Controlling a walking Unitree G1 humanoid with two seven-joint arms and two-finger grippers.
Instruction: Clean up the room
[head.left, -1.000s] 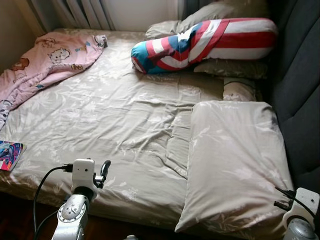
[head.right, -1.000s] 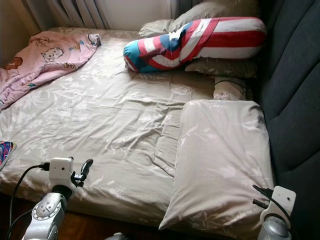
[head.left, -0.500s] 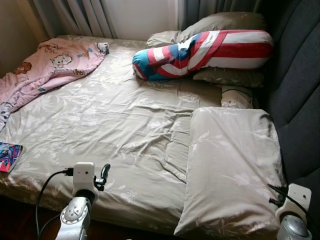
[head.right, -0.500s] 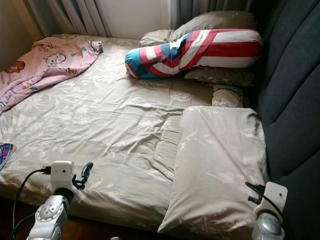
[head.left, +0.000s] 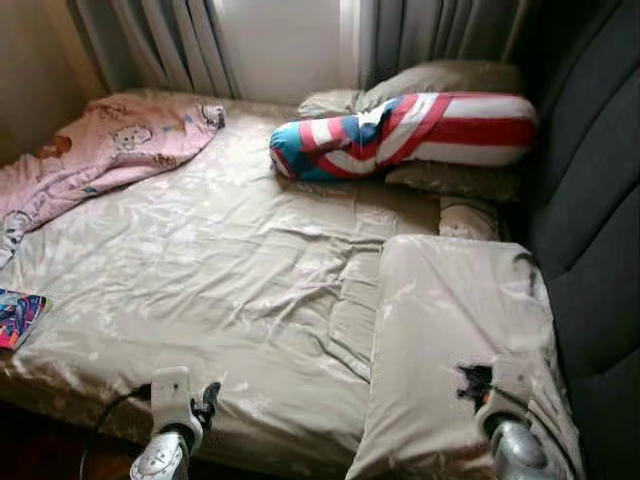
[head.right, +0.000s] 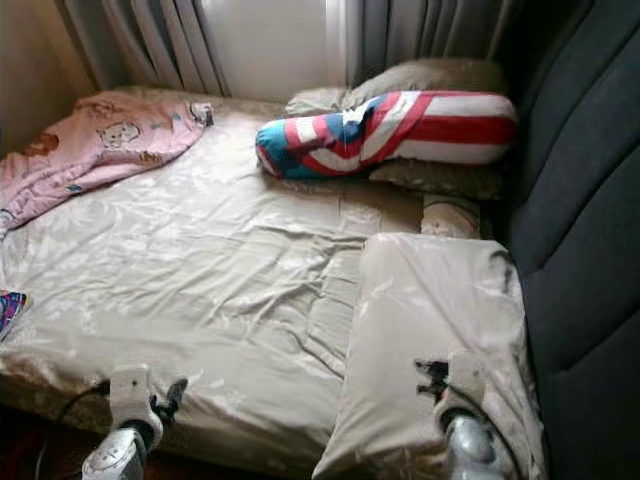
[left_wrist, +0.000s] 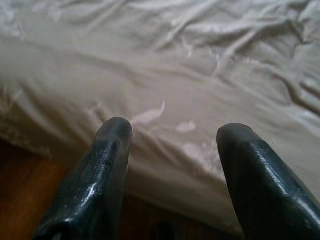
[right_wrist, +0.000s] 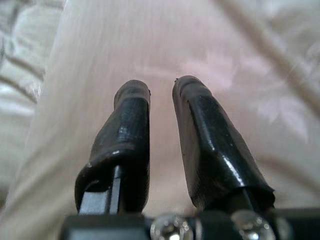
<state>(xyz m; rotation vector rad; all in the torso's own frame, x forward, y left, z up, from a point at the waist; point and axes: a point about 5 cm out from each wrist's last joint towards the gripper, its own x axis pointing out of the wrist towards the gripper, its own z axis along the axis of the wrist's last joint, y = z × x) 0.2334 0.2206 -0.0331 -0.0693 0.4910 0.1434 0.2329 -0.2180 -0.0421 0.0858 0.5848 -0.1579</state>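
Note:
A large beige pillow (head.left: 455, 320) lies on the near right of the bed (head.left: 220, 260), which has a rumpled beige sheet. My right gripper (head.left: 472, 380) is low over the pillow's near end, and in the right wrist view its fingers (right_wrist: 132, 115) stand almost together with nothing between them. My left gripper (left_wrist: 172, 130) is open and empty at the bed's near edge (head.left: 205, 400), above the sheet's overhang. A red, white and blue striped bolster (head.left: 400, 135) lies at the far right. A pink printed blanket (head.left: 110, 150) is bunched at the far left.
A colourful flat book (head.left: 18, 317) lies on the bed's left edge. Beige pillows (head.left: 440, 80) sit behind the bolster and a small cushion (head.left: 468, 218) in front of it. A dark padded headboard (head.left: 590, 200) lines the right side, grey curtains (head.left: 150, 40) the far wall.
The camera has tilted up, showing more curtain. My right gripper has come in from the lower right corner to over the pillow. My left gripper sits lower in the picture.

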